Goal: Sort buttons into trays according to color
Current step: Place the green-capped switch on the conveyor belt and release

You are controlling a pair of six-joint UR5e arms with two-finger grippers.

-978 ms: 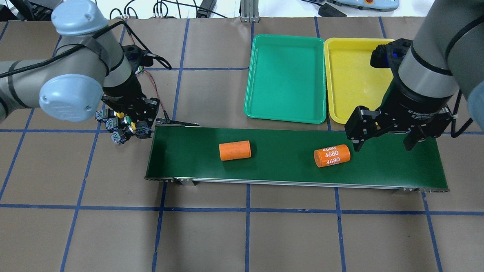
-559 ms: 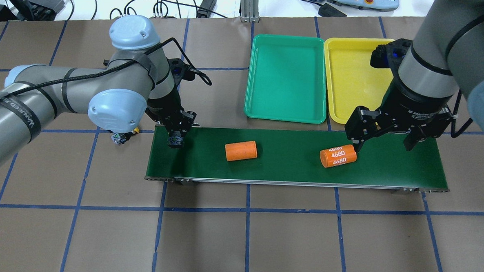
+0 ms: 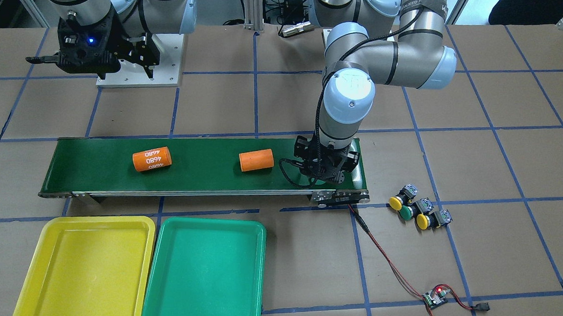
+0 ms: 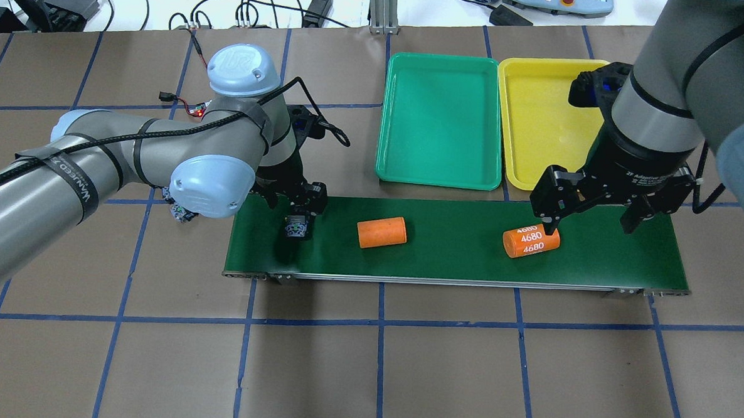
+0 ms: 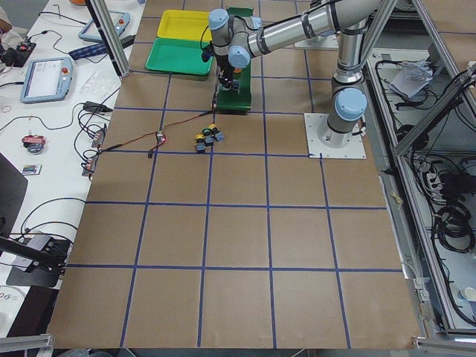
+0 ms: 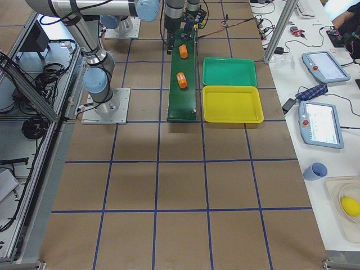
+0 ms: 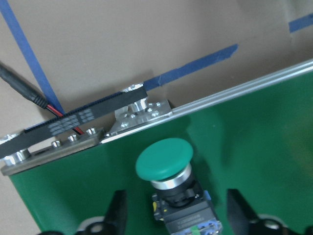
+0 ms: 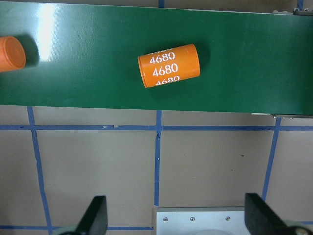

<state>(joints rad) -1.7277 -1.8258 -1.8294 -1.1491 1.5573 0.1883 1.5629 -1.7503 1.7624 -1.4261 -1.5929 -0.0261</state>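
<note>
- Your left gripper (image 4: 299, 216) hangs low over the left end of the conveyor belt (image 4: 457, 260) with its jaws spread. In the left wrist view, belt shows on both sides of the green button (image 7: 164, 159) between the fingers (image 7: 119, 215), so nothing is pinched.
- That button lies on the belt. It has a smooth domed cap, a bright metal collar and a blocky black body. Its cap points at the aluminium side rail (image 7: 234, 93), which is close by.
- Your right gripper (image 4: 591, 218) hovers wide open over the belt's right part and carries nothing. In the overhead view one finger stands over the end of the printed cylinder (image 4: 531, 241).
- You have four buttons in all. One is on the belt, and three are huddled together on the table (image 4: 440, 375) off the belt's left end: a yellow button (image 3: 396, 201), a second green button (image 3: 406, 212) and another yellow button (image 3: 424, 220).
- You have two trays of glossy plastic, shallow and round-cornered. The green tray (image 4: 442, 121) and the yellow tray (image 4: 539, 116) lie side by side just past the belt's far edge, the yellow one further right.
- There are two orange cylinders lying on their sides. The plain cylinder (image 4: 381, 232) has no print, and the printed one is marked 4680.
- The belt is glossy dark green. A strip of it shows between the button and the plain cylinder, and the two cylinders lie well apart.
- The table is covered in brown paper crossed by blue tape lines.
</note>
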